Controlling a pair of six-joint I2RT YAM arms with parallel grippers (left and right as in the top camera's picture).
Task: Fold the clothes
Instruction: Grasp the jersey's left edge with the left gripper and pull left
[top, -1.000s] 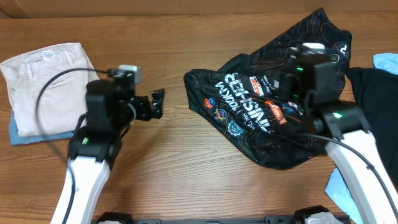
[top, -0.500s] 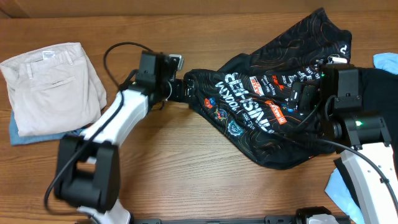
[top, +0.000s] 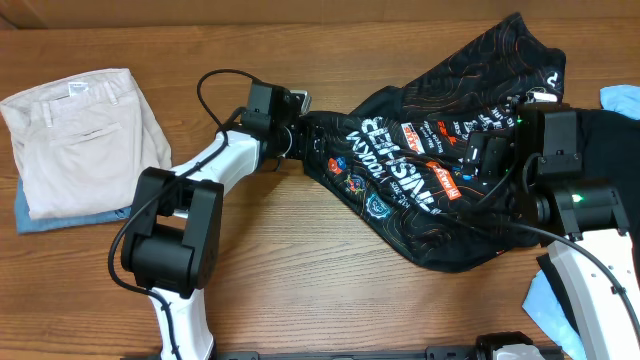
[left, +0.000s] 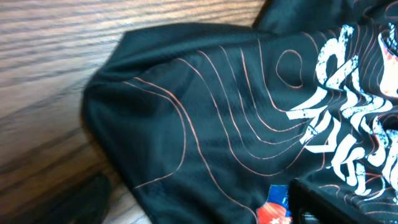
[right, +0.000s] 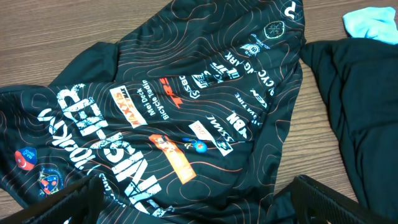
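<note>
The black sports top (top: 420, 170) with orange contour lines and printed logos lies crumpled, spread across the right half of the table. My left gripper (top: 298, 138) is open at the top's left corner. In the left wrist view its fingers (left: 205, 211) straddle that corner of the top (left: 205, 112), low over the fabric. My right gripper (top: 478, 152) is open and hovers above the top's right part; the right wrist view shows its fingers (right: 199, 211) wide apart over the printed fabric (right: 186, 112). A plain black garment (top: 605, 150) lies to the right and also shows in the right wrist view (right: 360, 112).
Folded beige trousers (top: 80, 135) lie at the far left on a blue cloth (top: 60, 220). Light blue cloth shows at the right edge (top: 622, 100) and at the lower right (top: 545, 300). Bare wooden table (top: 300, 260) lies in front.
My left arm has stretched right from mid-left of the table to the top's left corner. My right arm shifted a little right early on, then stayed put.
</note>
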